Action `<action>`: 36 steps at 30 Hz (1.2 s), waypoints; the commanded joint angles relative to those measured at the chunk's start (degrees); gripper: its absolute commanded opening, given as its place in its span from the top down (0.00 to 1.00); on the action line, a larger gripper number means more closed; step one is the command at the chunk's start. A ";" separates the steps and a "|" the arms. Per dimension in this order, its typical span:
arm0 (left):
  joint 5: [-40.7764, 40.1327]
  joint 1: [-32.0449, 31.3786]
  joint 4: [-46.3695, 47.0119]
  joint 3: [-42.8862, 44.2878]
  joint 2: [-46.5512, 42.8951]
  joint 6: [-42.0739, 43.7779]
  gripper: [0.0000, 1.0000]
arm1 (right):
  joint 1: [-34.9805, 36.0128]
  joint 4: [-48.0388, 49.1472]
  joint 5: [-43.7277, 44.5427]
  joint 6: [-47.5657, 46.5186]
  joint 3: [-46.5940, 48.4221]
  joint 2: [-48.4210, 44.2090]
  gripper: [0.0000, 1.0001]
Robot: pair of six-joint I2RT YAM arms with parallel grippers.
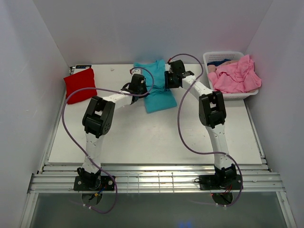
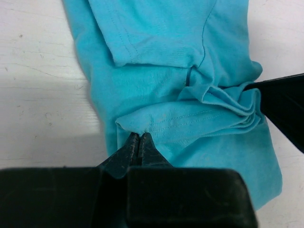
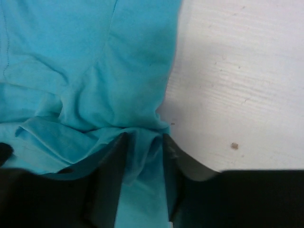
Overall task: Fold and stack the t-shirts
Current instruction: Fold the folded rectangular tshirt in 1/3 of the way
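A teal t-shirt (image 1: 157, 97) lies partly folded on the table at the back centre. My left gripper (image 2: 139, 136) is shut, its tips pinching a folded hem edge of the teal t-shirt (image 2: 166, 85). My right gripper (image 3: 145, 137) stands open at the shirt's right edge, with a loose bunch of the teal t-shirt (image 3: 95, 61) between its fingers. In the top view the left gripper (image 1: 137, 81) and right gripper (image 1: 171, 79) flank the shirt. A red t-shirt (image 1: 80, 84) lies folded at the back left. Pink t-shirts (image 1: 236, 76) are heaped at the back right.
A white slotted basket (image 1: 223, 55) at the back right holds the pink heap. White walls close in the table (image 1: 156, 137) on the left, back and right. Purple cables loop from both arms over the table.
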 commanded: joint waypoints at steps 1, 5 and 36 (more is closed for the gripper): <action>-2.56 0.44 0.25 0.26 -2.53 1.42 1.00 | -0.28 7.70 -1.22 -2.45 -4.33 -2.09 0.55; -6.69 0.27 5.77 0.87 -4.81 4.84 0.59 | -0.28 12.38 -0.34 -4.46 -5.68 -5.26 0.44; 12.72 -10.63 15.28 -11.43 -7.02 2.57 1.00 | 2.44 18.97 -10.97 -2.27 -31.34 -20.48 0.92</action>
